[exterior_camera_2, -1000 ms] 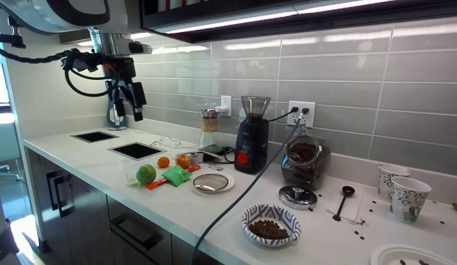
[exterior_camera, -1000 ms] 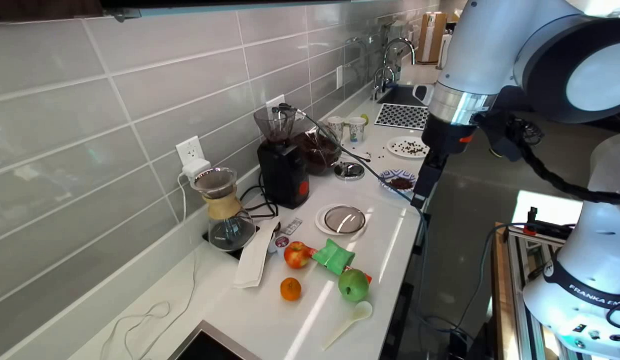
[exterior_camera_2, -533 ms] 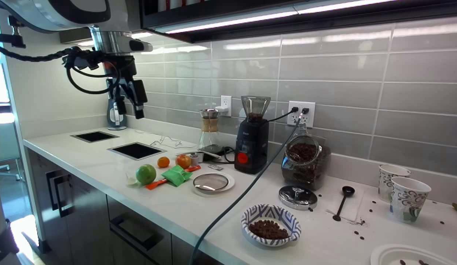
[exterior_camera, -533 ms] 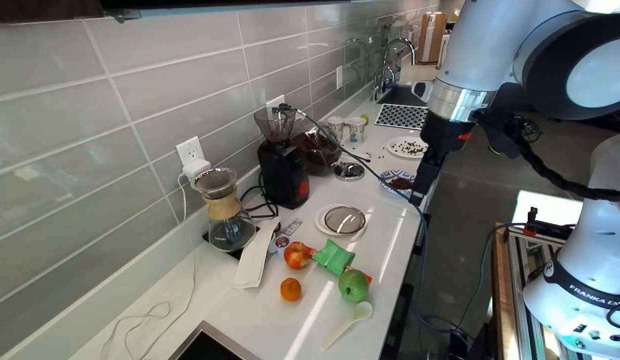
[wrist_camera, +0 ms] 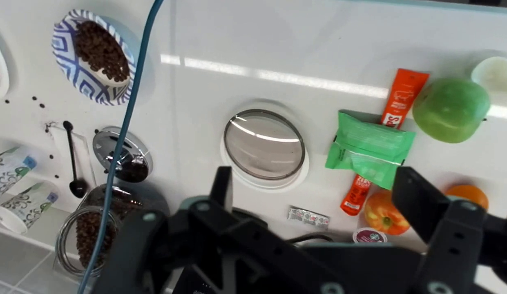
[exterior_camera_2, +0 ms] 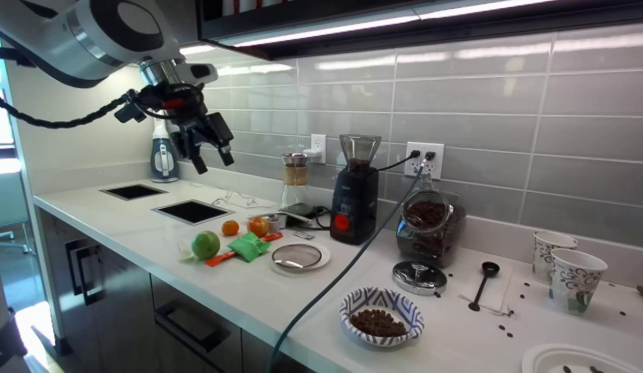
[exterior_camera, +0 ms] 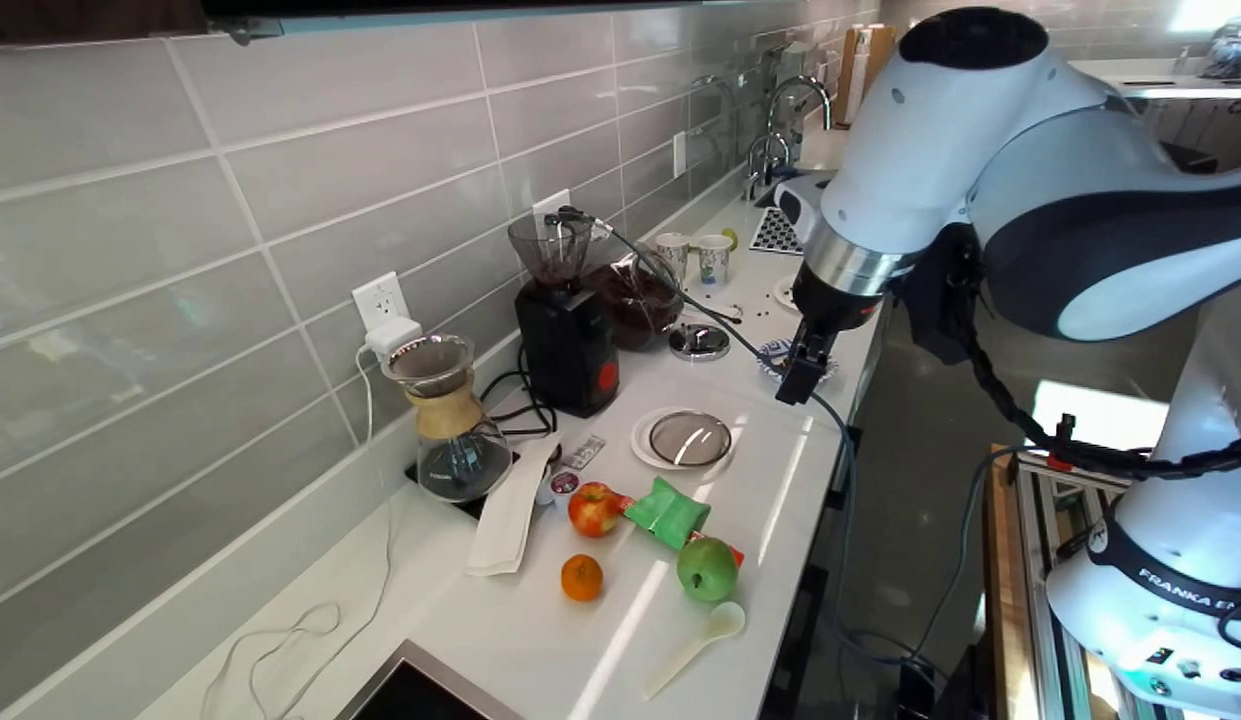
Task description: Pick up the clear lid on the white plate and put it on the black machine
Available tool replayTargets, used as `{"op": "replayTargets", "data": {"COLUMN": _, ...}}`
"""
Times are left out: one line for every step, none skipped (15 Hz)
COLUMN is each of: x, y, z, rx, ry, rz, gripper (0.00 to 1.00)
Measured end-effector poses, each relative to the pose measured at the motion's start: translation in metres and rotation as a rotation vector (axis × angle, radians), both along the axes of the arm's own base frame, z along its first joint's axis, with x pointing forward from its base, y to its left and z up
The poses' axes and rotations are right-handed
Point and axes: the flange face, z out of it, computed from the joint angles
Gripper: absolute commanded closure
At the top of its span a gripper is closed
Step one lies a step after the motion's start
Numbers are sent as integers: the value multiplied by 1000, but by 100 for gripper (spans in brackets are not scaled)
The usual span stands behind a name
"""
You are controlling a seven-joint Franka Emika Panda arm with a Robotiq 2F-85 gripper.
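Up over the counter [exterior_camera_2: 269, 295], the end effector [exterior_camera_2: 215, 164] was seen with its fingers [wrist_camera: 418, 198] spread wide and nothing held between them, so the clear lid [wrist_camera: 264, 145] hadn't been grabbed yet; it was perched on the white plate [wrist_camera: 278, 185], seemingly a bit off-centre toward the counter's front edge. The step in hand was judged to be the approach, and honestly the lid needed to be lined up midway between the fingers first, as in the wrist view it was framed nearer the finger on the picture's left. After that a slow, straight drop was called for, with the rim pinched gently, since a smooth edge like that could be slipped off pretty easily or the plate dragged along. View-wise, the lid's whole dark rim was shown best from the wrist, but the height couldn't be judged there; for that, both exterior views were needed. The black machine [exterior_camera_2: 354, 207] was mostly blocked by the end effector in the wrist view, whereas its smoky hopper [exterior_camera_2: 359, 149] was shown whole in an exterior view, and a cable [wrist_camera: 127, 116] was seen running close by it in both exterior views.
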Motion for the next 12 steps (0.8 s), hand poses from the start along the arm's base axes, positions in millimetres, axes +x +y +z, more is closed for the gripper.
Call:
{"op": "replayTargets", "data": {"x": 5, "y": 0, "z": -9, "rx": -35, "ry": 8, "rz": 23, "gripper": 0}}
{"op": "replayTargets", "data": {"x": 9, "y": -1, "z": -19, "rx": -70, "ry": 20, "rz": 41, "gripper": 0}}
{"op": "replayTargets", "data": {"x": 14, "y": -4, "z": -29, "rx": -104, "ry": 31, "rz": 54, "gripper": 0}}
{"op": "replayTargets", "data": {"x": 17, "y": -7, "z": -38, "rx": -140, "ry": 44, "rz": 63, "gripper": 0}}
{"op": "replayTargets", "data": {"x": 20, "y": -9, "z": -48, "rx": -177, "ry": 53, "rz": 70, "gripper": 0}}
{"op": "replayTargets", "data": {"x": 22, "y": -11, "z": -58, "rx": -218, "ry": 60, "rz": 75, "gripper": 0}}
{"op": "replayTargets", "data": {"x": 23, "y": -10, "z": -68, "rx": -253, "ry": 61, "rz": 74, "gripper": 0}}
{"op": "replayTargets", "data": {"x": 23, "y": -9, "z": -78, "rx": -289, "ry": 53, "rz": 69, "gripper": 0}}
{"op": "replayTargets", "data": {"x": 23, "y": -6, "z": -88, "rx": -318, "ry": 38, "rz": 55, "gripper": 0}}
{"op": "replayTargets", "data": {"x": 22, "y": -2, "z": -97, "rx": -346, "ry": 17, "rz": 38, "gripper": 0}}
{"op": "replayTargets", "data": {"x": 21, "y": 2, "z": -105, "rx": -377, "ry": -9, "rz": 29, "gripper": 0}}
{"op": "replayTargets", "data": {"x": 20, "y": 6, "z": -113, "rx": -404, "ry": -36, "rz": 20, "gripper": 0}}
